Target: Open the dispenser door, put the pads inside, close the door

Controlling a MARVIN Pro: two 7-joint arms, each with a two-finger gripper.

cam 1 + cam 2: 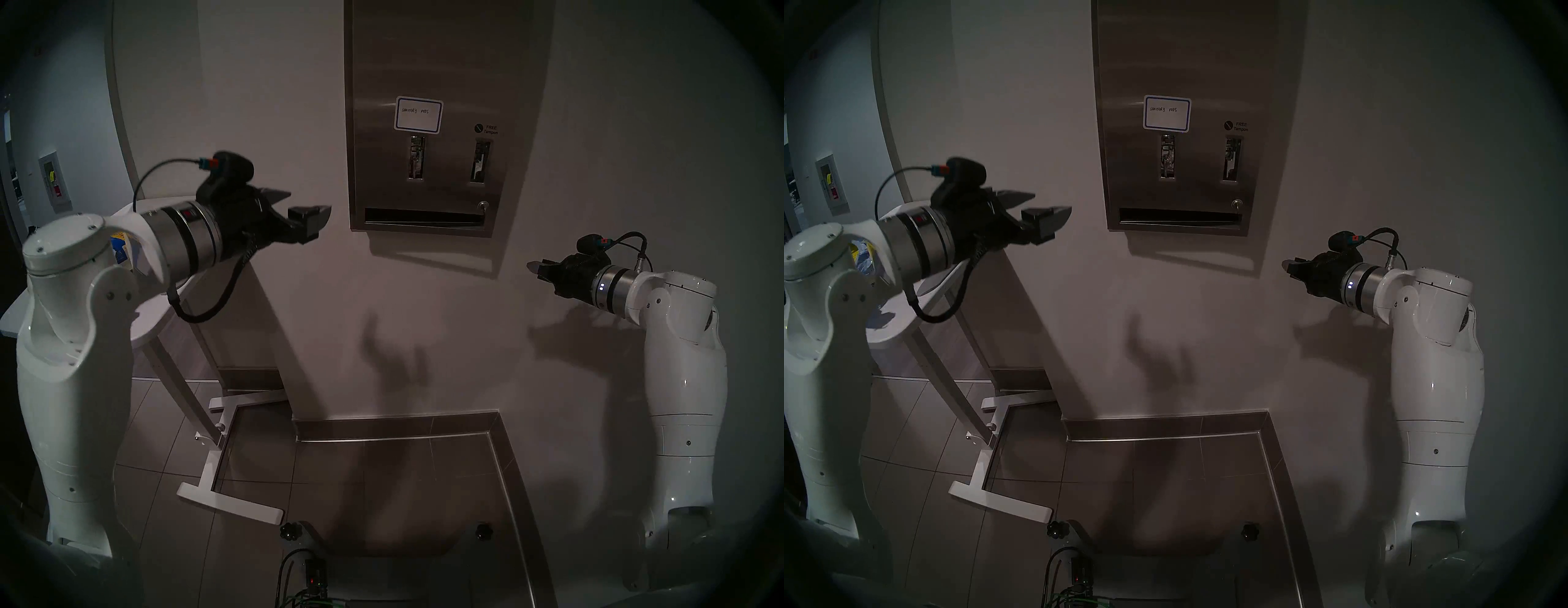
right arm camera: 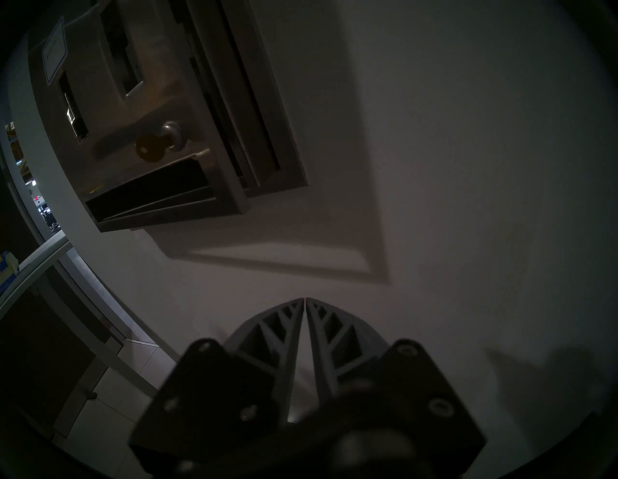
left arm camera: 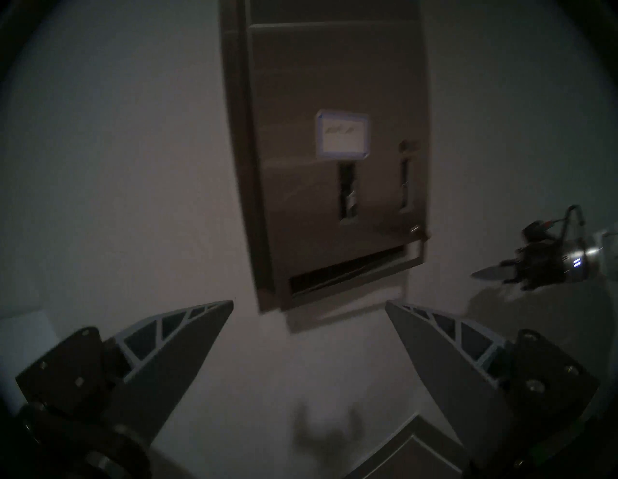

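Head view: bare wall [image 1: 297,106] beside dispenser door [image 1: 428,63]

On the dispenser door [image 1: 424,63], "sanitary pads" was handwritten on a blue-bordered white label [image 1: 418,115]; "FREE Tampon" [image 1: 491,130] was printed above the right-hand slot.

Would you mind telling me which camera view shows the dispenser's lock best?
The right wrist view: the lock is large there, and a key is seen in it. Both head views show only a small round knob above the bottom slot; the left wrist view shows a blurred glint.
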